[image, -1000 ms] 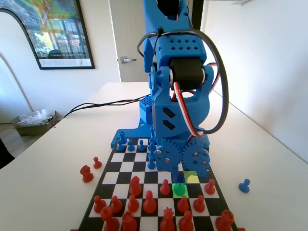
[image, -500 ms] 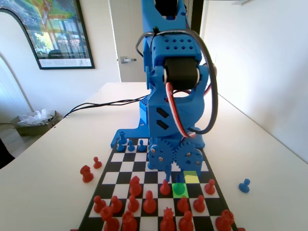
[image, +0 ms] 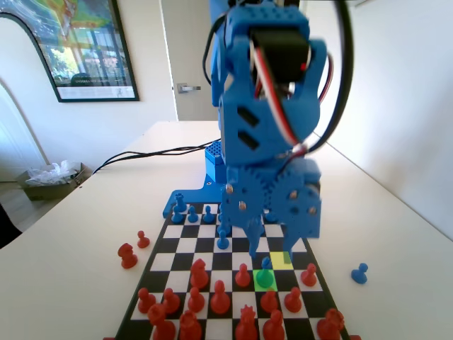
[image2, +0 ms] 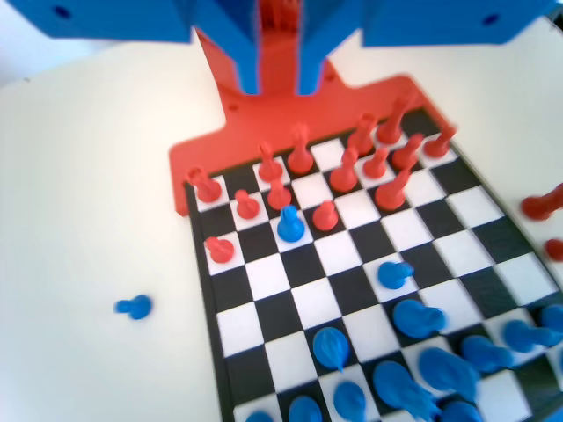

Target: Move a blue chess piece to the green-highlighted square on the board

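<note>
Blue pawn point(image: 265, 271): upright on the green-highlighted square point(image: 265, 280) of the board point(image: 185, 244), among red pawns point(image: 220, 297); its base is tinted green in the fixed view. Gripper point(image: 252, 241): raised just above it, released, holding nothing; fingertips blurred. Second blue pawn point(image: 359, 273): on the table point(image: 71, 241), off the board.

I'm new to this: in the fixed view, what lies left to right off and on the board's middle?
Two red pieces on the table → blue chess piece on the green-highlighted square → yellow square → stray blue pawn.
</note>
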Available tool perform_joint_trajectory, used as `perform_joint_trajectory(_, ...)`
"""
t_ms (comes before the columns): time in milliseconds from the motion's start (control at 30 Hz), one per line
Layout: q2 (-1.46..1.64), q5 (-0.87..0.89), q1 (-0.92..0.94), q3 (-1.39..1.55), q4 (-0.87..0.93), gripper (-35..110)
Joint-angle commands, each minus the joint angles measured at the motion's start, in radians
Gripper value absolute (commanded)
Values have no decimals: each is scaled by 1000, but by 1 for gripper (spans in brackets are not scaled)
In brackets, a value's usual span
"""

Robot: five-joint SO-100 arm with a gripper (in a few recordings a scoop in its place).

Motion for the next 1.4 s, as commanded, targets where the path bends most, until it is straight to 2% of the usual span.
perform_joint_trajectory(0, 209, -57, -2, -95, 127, 1)
perform_joint_trajectory(267, 482, -308, 17, -133, 382, 1)
perform_joint_trajectory(633, 825, -480, 58, 3, 466, 1)
perform_joint_trajectory(1000, 1296, -540, 60, 446, 466, 1)
perform_joint_trajectory(1367, 1358, -534, 66, 442, 503, 1)
